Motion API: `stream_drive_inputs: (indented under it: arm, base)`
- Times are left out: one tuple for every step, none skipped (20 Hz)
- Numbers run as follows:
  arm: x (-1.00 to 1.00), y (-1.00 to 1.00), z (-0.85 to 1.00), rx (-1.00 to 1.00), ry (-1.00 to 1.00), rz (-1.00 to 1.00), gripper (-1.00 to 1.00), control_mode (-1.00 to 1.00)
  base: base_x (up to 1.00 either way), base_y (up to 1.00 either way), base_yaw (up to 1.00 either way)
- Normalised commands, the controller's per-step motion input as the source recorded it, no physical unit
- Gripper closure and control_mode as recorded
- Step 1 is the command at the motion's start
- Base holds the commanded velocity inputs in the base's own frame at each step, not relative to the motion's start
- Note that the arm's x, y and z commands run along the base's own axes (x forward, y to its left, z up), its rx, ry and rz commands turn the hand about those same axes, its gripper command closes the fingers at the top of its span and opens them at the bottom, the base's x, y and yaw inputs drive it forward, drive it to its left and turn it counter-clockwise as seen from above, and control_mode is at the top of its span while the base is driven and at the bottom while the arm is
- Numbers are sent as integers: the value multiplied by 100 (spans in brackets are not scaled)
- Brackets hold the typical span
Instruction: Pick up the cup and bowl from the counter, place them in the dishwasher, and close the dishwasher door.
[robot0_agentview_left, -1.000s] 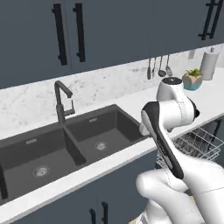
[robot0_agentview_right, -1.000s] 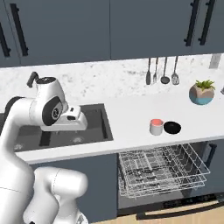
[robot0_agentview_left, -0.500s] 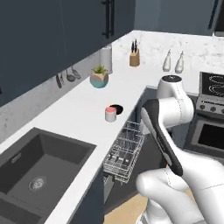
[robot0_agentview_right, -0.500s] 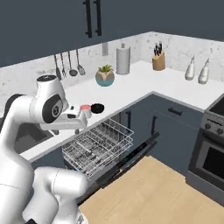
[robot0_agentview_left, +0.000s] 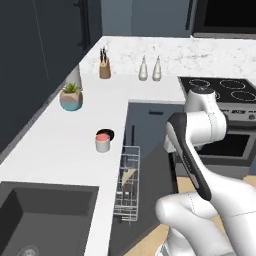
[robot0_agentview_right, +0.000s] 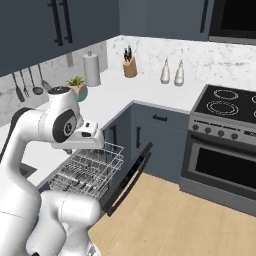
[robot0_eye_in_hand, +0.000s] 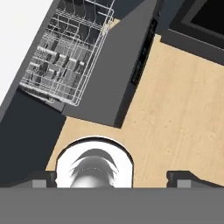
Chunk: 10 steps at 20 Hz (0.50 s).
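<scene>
cup (robot0_agentview_left: 102, 142) on counter (robot0_agentview_left: 60, 145), far from tool (robot0_eye_in_hand: 111, 176)

Home kitchen, stove (robot0_agentview_right: 225, 102), sink (robot0_agentview_left: 45, 215), dishwasher (robot0_agentview_right: 90, 170)

Pale grey cup (robot0_agentview_left: 102, 143) with pink inside, black bowl (robot0_agentview_left: 107, 134), white counter (robot0_agentview_left: 55, 140)

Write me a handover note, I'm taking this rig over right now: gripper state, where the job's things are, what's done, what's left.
Gripper: open, empty, pointing down at the floor beside the dishwasher.
Cup and bowl: on the counter, side by side near its front edge, above the dishwasher.
Dishwasher door: down, open; rack pulled out, no cup or bowl in it.
Done: nothing loaded.
Left: load cup, load bowl, close door.
</scene>
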Motion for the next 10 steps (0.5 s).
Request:
stream_drive_inputs:
  arm:
    - [0,0,0,0,0,0,-100,100]
    - [0,0,0,0,0,0,-100,100]
    - [0,0,0,0,0,0,-100,100]
    - [0,0,0,0,0,0,-100,100]
    - [0,0,0,0,0,0,-100,100]
    - [0,0,0,0,0,0,-100,100]
    - [0,0,0,0,0,0,-100,100]
    - [0,0,0,0,0,0,-100,100]
    - [0,0,0,0,0,0,-100,100]
    - [0,0,0,0,0,0,-100,100]
  base:
    - [21,61,-14]
    - [14,67,-14]
    - [4,74,-12]
    - [0,79,-12]
    - [9,59,-12]
    - [27,39,-9]
    - [47,29,-7]
    - [44,38,-5]
    - [48,46,-2]
    - [33,49,0]
